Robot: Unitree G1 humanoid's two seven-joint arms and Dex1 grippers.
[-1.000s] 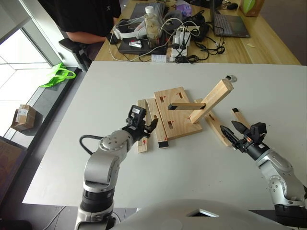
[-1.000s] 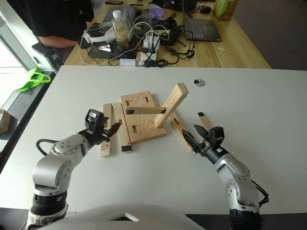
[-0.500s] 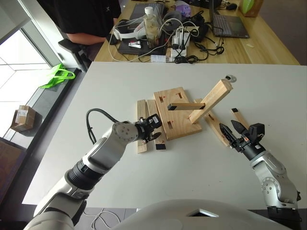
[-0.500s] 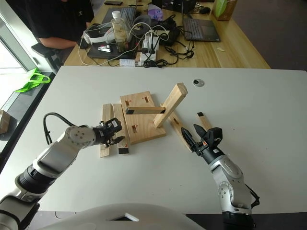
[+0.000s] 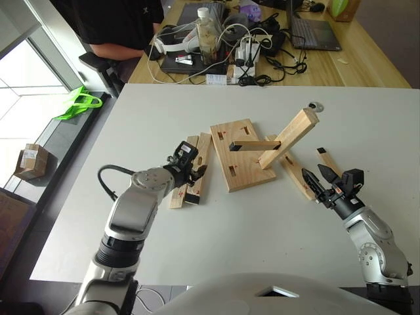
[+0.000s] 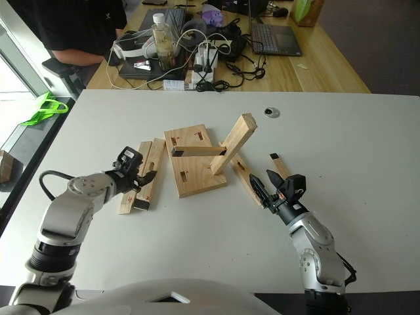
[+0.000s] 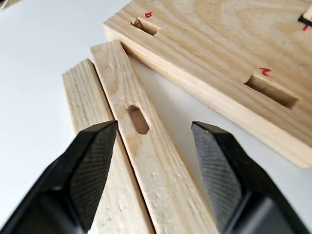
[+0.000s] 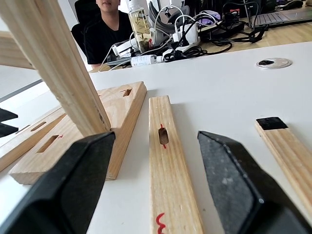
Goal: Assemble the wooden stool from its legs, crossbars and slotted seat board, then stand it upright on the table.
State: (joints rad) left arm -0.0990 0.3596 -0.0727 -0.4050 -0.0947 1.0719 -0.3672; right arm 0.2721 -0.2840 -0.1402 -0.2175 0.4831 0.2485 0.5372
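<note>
**Loose legs pulled clear of the seat board**

The left tool (image 5: 195, 170) has dragged the two loose legs (image 5: 202, 146) leftward over the tabletop (image 5: 216, 236). A moment ago they lay against the slotted seat board (image 5: 244, 169); now they sit angled with a gap between. Its fingers are spread wide astride the slotted leg (image 7: 146, 161), clamping nothing. On the board one upright leg (image 5: 290, 136) leans in its slot, carrying a crossbar (image 5: 252, 145). The right tool (image 5: 317, 180) has barely shifted, gaping and empty above a flat leg (image 5: 292, 174) beside a second crossbar (image 5: 325, 159). The freed legs should now be easier to grasp, though most fitting remains.
</note>
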